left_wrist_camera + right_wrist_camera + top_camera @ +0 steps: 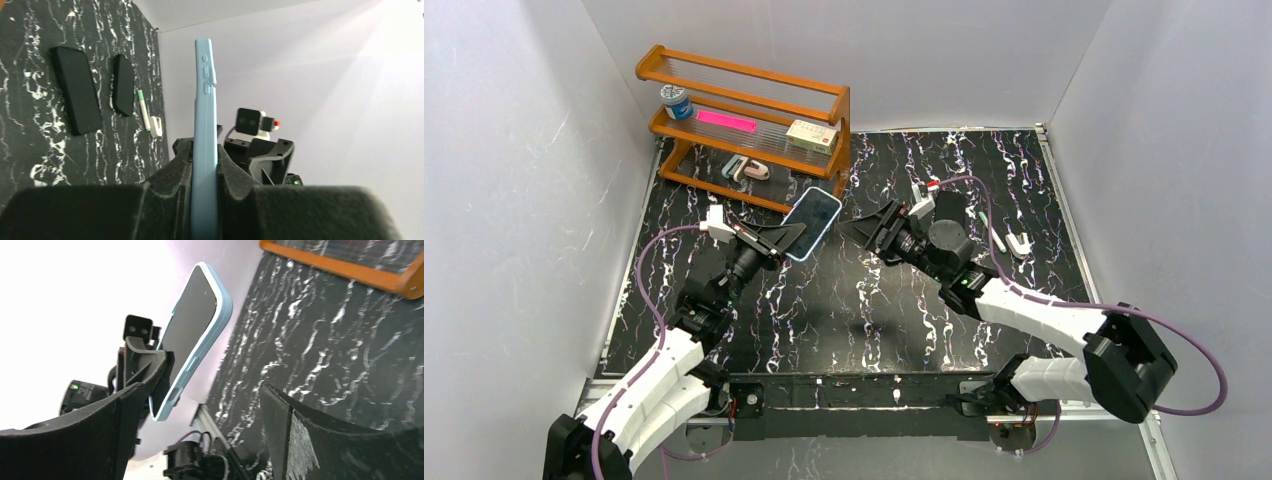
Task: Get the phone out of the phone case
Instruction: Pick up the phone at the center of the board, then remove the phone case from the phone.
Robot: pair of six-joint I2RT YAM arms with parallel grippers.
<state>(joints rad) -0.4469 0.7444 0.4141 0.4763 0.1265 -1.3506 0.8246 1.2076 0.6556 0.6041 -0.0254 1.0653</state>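
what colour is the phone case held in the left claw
The phone case is light blue, seen best in the right wrist view.

Rack (841, 125): wooden, three tiers, far left.
Jar (676, 101): middle tier, left end.
Pink strip (726, 120): beside jar.
Box (812, 135): middle tier, right end.
Pen (144, 110), clip (155, 126): side by side on mat (894, 290).
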